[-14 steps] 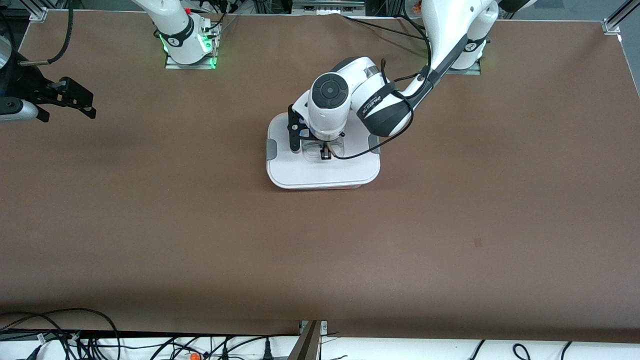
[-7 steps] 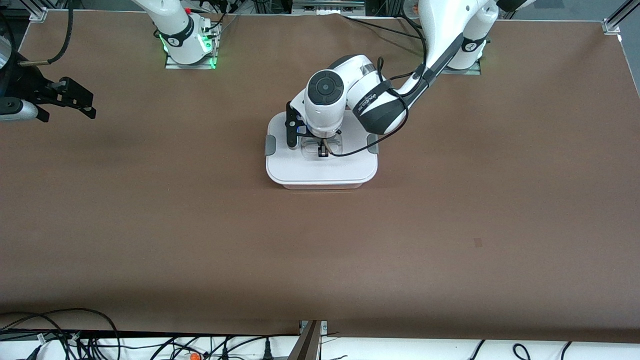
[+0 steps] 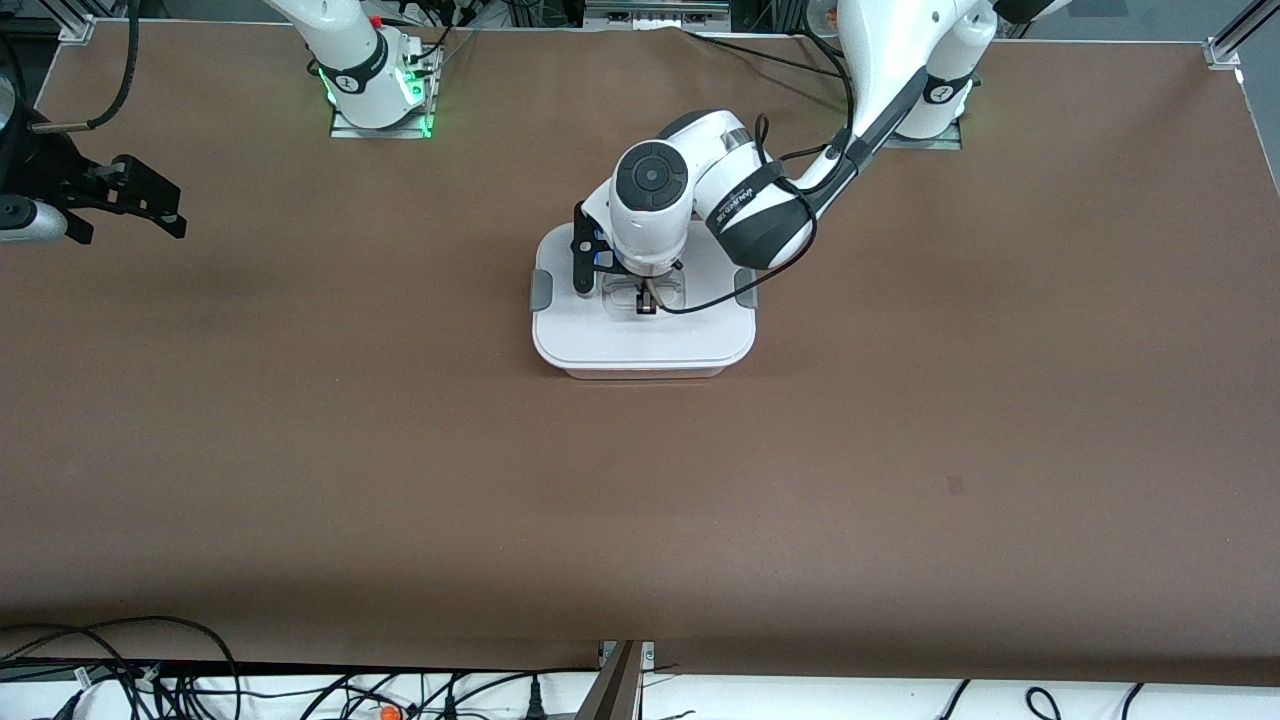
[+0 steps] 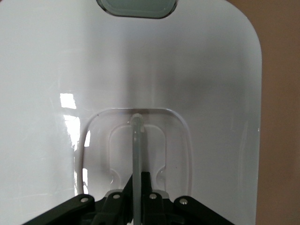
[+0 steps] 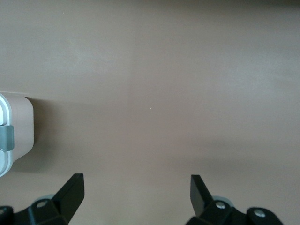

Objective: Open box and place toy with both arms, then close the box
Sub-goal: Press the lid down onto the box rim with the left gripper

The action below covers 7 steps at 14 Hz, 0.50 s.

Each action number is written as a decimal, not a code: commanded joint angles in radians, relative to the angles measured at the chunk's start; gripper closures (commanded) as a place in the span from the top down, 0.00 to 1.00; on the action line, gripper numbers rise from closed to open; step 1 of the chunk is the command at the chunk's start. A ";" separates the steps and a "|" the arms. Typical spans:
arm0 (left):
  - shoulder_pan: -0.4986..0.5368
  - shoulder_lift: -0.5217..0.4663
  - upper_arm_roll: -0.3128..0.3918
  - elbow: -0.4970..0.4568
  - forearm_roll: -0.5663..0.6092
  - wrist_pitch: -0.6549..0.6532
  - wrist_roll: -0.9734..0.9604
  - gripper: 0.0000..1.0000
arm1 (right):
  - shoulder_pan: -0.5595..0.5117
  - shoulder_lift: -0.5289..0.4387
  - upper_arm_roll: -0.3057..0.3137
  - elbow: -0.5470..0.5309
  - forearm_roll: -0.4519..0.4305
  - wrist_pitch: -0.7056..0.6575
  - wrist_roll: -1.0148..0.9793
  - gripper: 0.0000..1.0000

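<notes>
The rounded-rectangular plastic box (image 3: 643, 335), with its flat white lid (image 4: 187, 70) and grey side clips (image 3: 541, 294), is seen at the upper centre of the front frame on the brown counter (image 3: 900, 450). The left gripper (image 3: 648, 303) is lowered into the lid's recessed centre handle (image 4: 136, 140), and in the left wrist view its fingers are closed on the thin upright handle bar. The right gripper (image 5: 136, 190) is held with fingers spread wide over bare counter at the upper left edge of the front frame, where its arm waits. The toy is not visible. The lid is judged light, stiff and glossy, hence slippery; the handle bar is the surest hold, with the clips as weak points if forced.
</notes>
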 commanded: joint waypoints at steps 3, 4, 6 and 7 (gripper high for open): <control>0.042 -0.084 0.006 -0.013 0.000 -0.049 -0.008 1.00 | 0.000 0.001 -0.004 0.009 0.011 -0.015 -0.009 1.00; 0.050 -0.102 0.007 -0.007 -0.003 -0.081 -0.027 1.00 | 0.000 0.001 -0.004 0.009 0.010 -0.015 -0.009 1.00; 0.079 -0.154 0.007 -0.007 -0.043 -0.138 -0.118 1.00 | 0.000 0.001 -0.004 0.009 0.011 -0.015 -0.009 1.00; 0.099 -0.191 0.007 -0.007 -0.051 -0.182 -0.164 1.00 | 0.000 0.001 -0.004 0.009 0.010 -0.015 -0.009 1.00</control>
